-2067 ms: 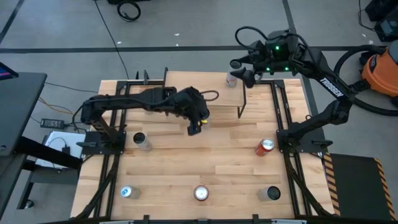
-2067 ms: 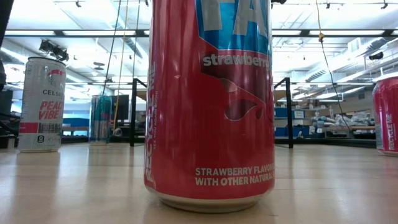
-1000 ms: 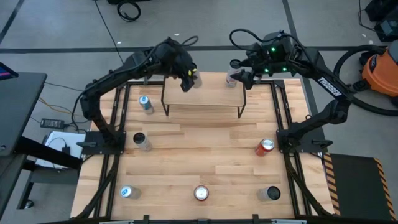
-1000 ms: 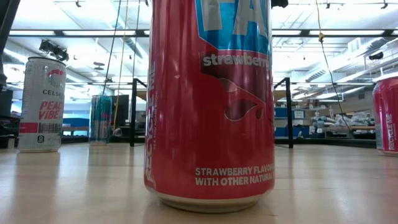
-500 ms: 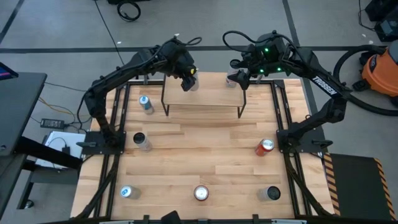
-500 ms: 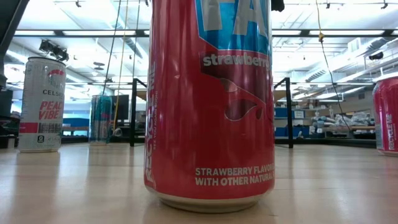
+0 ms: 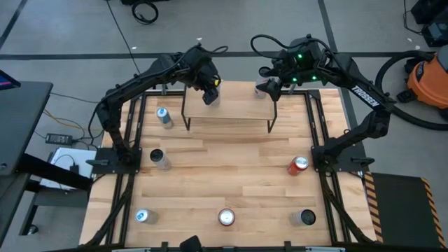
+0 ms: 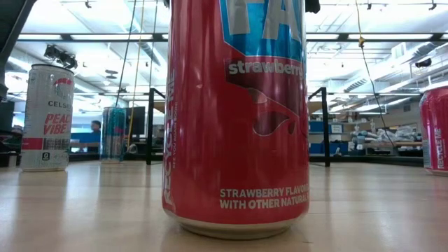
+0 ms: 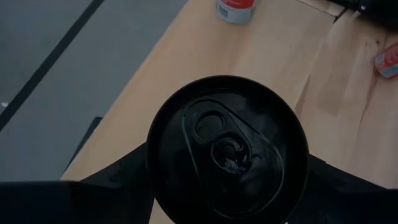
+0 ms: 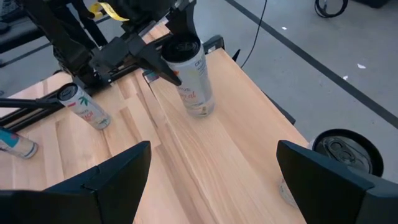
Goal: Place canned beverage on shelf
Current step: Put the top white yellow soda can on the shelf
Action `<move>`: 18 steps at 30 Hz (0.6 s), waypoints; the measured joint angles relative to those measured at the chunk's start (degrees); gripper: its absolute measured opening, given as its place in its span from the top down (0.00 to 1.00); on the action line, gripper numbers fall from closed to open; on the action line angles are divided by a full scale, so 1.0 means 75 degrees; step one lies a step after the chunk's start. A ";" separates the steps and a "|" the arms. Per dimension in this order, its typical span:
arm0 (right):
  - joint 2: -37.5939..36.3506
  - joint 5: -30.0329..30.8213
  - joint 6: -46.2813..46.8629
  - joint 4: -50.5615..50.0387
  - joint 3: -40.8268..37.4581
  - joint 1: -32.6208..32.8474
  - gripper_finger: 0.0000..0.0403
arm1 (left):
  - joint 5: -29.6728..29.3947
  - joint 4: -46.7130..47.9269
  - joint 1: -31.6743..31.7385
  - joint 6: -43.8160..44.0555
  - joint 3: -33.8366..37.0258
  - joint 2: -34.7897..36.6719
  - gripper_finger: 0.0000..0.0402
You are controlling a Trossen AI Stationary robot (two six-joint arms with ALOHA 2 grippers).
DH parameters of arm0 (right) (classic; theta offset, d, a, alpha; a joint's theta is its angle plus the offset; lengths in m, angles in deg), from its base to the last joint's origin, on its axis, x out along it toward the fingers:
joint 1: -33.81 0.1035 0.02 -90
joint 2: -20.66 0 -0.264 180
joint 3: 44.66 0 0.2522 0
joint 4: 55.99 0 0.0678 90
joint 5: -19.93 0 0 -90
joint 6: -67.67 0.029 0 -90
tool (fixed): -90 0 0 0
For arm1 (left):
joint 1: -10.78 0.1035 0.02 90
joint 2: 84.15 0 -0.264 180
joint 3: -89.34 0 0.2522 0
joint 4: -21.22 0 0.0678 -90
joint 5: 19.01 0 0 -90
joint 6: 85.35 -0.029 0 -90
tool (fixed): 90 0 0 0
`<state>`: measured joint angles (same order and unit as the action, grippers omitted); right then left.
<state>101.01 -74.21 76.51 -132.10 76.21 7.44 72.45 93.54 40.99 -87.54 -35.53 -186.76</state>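
High view shows the left hand (image 7: 209,93) over the left end of the shelf (image 7: 238,105), with a pale can (image 7: 210,89) between its fingers. From the right wrist view, that can (image 10: 191,78) stands upright, its long axis vertical, its base looking set on the shelf board (image 10: 236,149), and the left hand's fingers (image 10: 163,67) closed against its upper side. The left wrist view looks straight down on the can's dark top (image 9: 227,146), so the can sits directly under that hand; the release turns on whether the base is fully down, which I judge likely but cannot confirm.

The right hand (image 7: 268,87) hangs at the shelf's right end, fingers spread wide and holding nothing, with a second can (image 10: 341,158) standing just beside it on the board.

Against 0.5 s ago, the left hand and its can sit slightly further toward the shelf's front left; the right arm looks unchanged.
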 joint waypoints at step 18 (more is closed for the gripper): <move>0.0000 -0.0003 -0.0018 0.0003 0.0000 0.0000 0.11 | -0.0004 0.0030 -0.0003 -0.0007 0.0000 -0.0023 0.26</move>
<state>101.01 -74.23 76.38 -132.08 76.21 7.44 72.42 93.76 40.97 -87.59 -35.53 -186.94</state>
